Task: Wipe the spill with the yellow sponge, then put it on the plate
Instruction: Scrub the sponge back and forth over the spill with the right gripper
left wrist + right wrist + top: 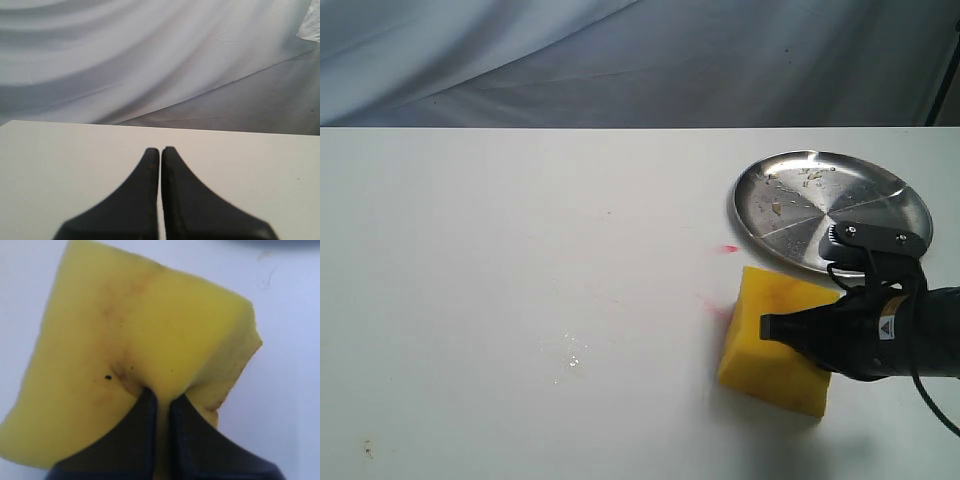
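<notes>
Progress seems to be somewhere in the middle. At the lower right of the exterior frame the right gripper (767, 327) has its jaws clenched into the yellow sponge (755, 370). The right wrist view shows this well: the two black fingers (132, 440) pinch a fold of the foam, and it wrinkles between them. The sponge sits just below the plate (880, 200) in the frame, near its rim but not on it. The plate, at the upper right, carries only some crumbs (810, 178). So the last step, putting the sponge on the plate, is not yet done.

The spill (570, 358) is more difficult to judge. Low in the middle of the frame, well apart from the sponge, I see only a faint wet glitter on the white table (470, 250). It is too pale to tell whether this is part of the spill. Two pink-red marks (725, 248) lie at the left of the plate and the sponge; these are remains of the spill.

The left gripper (160, 152) has its jaws pressed together with nothing between them, above bare table, and does not appear in the exterior frame.
</notes>
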`<state>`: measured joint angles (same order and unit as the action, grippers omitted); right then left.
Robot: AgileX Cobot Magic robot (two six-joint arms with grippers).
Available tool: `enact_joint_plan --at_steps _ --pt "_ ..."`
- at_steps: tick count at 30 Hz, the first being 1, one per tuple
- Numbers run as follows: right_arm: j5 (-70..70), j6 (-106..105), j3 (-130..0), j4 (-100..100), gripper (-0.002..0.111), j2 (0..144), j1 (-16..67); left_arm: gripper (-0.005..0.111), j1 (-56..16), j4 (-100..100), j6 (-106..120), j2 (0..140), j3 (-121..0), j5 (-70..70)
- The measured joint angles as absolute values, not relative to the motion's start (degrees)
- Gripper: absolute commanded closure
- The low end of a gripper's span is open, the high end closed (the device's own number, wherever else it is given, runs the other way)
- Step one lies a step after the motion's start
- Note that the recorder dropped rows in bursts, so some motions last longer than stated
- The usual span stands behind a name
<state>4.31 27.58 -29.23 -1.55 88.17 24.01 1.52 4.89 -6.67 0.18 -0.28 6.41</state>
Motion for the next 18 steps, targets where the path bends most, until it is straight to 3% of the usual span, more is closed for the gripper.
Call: enact_joint_plan --at_steps 18 --pt "4.2 26.9 -29.8 2.4 0.108 88.2 34.3 0.104 1.5 4.9 -6.7 0.2 -0.3 6.4"
